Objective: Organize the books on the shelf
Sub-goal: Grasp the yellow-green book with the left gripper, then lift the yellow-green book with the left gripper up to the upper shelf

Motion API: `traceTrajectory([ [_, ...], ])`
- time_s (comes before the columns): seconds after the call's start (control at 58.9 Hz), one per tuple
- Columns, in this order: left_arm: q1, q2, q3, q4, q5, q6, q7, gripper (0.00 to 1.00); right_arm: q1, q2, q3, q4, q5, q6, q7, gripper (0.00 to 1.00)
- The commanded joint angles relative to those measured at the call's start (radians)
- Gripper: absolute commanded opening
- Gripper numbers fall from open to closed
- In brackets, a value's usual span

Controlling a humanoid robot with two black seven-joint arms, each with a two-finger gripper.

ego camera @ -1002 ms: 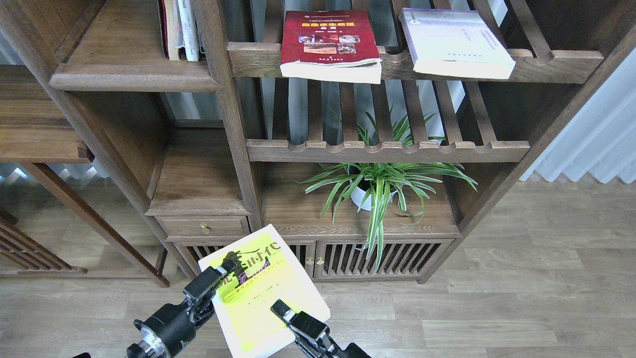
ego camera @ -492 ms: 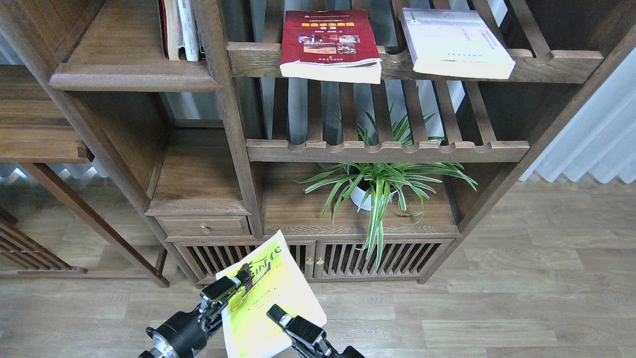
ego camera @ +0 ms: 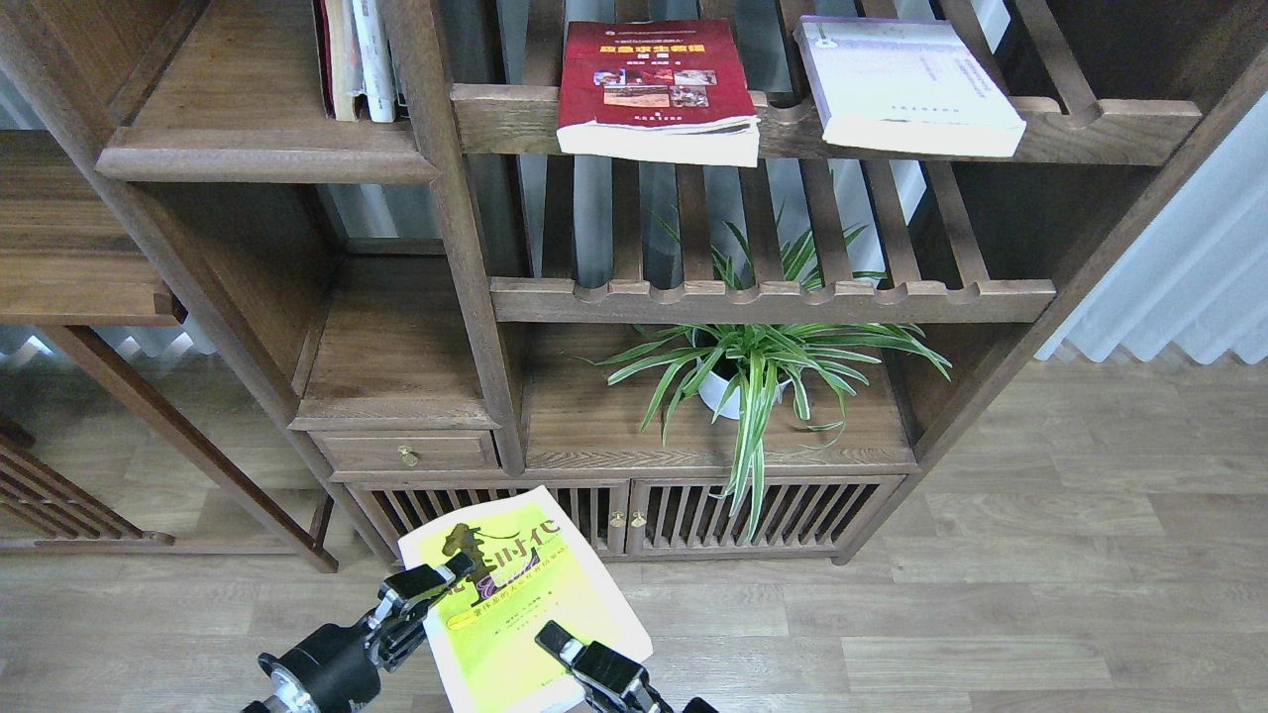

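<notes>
The yellow-green book (ego camera: 520,619) with a black Chinese title is held face-up low in front of the bookcase, above the floor. My left gripper (ego camera: 441,589) is shut on its left edge. My right gripper (ego camera: 557,639) has one finger on the cover near the lower right edge, with the other hidden under the book. The dark red book (ego camera: 654,79) and the pale lavender-white book (ego camera: 906,79) lie flat on the upper slatted rack (ego camera: 1100,129), overhanging its front rail. The solid dark-brown shelf (ego camera: 267,158) is at the upper left.
A few thin books (ego camera: 357,59) stand at the right end of the solid shelf. A potted spider plant (ego camera: 753,366) sits on the cabinet top under a second slatted rack (ego camera: 773,300). A small drawer (ego camera: 406,453) and slatted cabinet doors (ego camera: 753,515) are behind the held book.
The yellow-green book has dropped lower and turned from tilted back to flatter, face-up. Both grippers moved down and a little left with it. The books on the rack have not moved.
</notes>
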Motion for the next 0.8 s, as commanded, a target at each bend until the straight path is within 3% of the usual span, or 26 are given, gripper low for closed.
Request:
traceTrajectory([
  [0.0, -0.003, 0.003, -0.001, -0.001, 0.000, 0.000, 0.000, 0.04, 0.030, 0.000, 0.001, -0.032, -0.009, 0.000, -0.001, 0.54],
  [0.068, -0.004, 0.003, -0.001, 0.001, 0.000, 0.000, 0.000, 0.04, 0.044, 0.000, 0.000, -0.051, -0.015, 0.000, -0.001, 0.74],
  [0.102, -0.004, 0.006, -0.001, 0.002, 0.001, 0.000, 0.001, 0.04, 0.071, 0.000, 0.000, -0.072, -0.017, 0.000, -0.001, 0.96],
  [0.119, -0.004, 0.007, -0.001, 0.002, 0.001, 0.000, 0.001, 0.03, 0.076, 0.000, 0.001, -0.077, -0.015, 0.000, 0.000, 0.99],
  [0.56, -0.003, 0.233, -0.073, 0.017, 0.014, 0.000, -0.002, 0.03, 0.097, -0.012, 0.095, -0.129, -0.006, 0.000, 0.002, 0.99],
  [0.611, -0.006, 0.300, -0.090, 0.037, 0.094, 0.000, -0.002, 0.03, 0.108, -0.009, 0.095, -0.129, -0.006, 0.000, 0.002, 0.99],
  [0.781, 0.011, 0.317, -0.163, 0.056, 0.253, 0.000, -0.003, 0.02, 0.113, 0.000, 0.095, -0.129, -0.007, -0.001, 0.002, 0.99],
])
